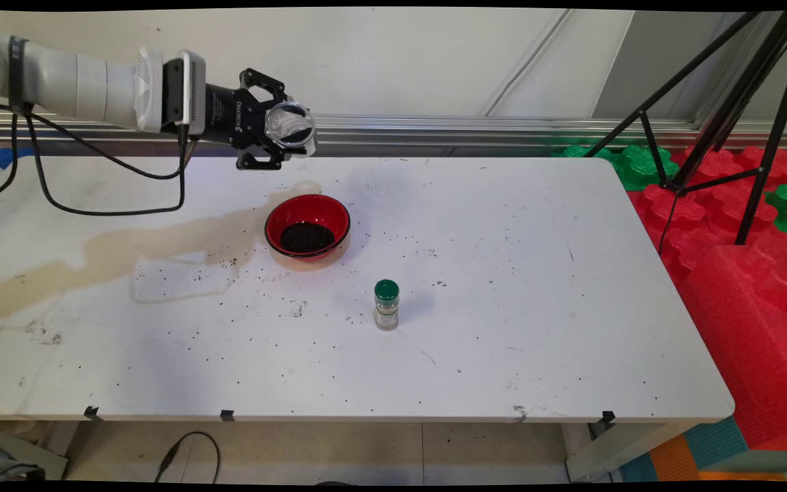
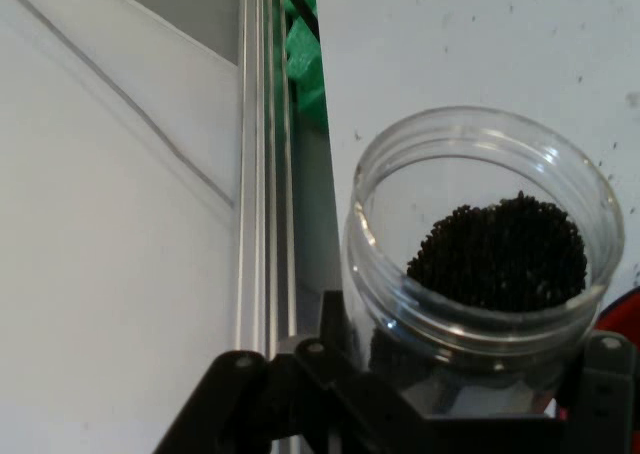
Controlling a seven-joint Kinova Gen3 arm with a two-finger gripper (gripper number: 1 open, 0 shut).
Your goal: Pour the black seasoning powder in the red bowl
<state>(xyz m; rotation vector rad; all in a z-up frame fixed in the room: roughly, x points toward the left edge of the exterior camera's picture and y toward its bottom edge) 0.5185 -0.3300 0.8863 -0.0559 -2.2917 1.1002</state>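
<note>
tool grips tipped jar, fingers hidden

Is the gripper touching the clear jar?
Touching. The hand view shows the gripper clamped round the jar; the main view shows the jar held in the air.

Arm horizontal, pincer clamped, raised sideways.

- A round red bowl with dark granules inside stands on the stained white worktop.
- A small green-capped spice jar stands upright nearer the front edge.
- Red and green foam blocks lie beside a black tripod.
</note>
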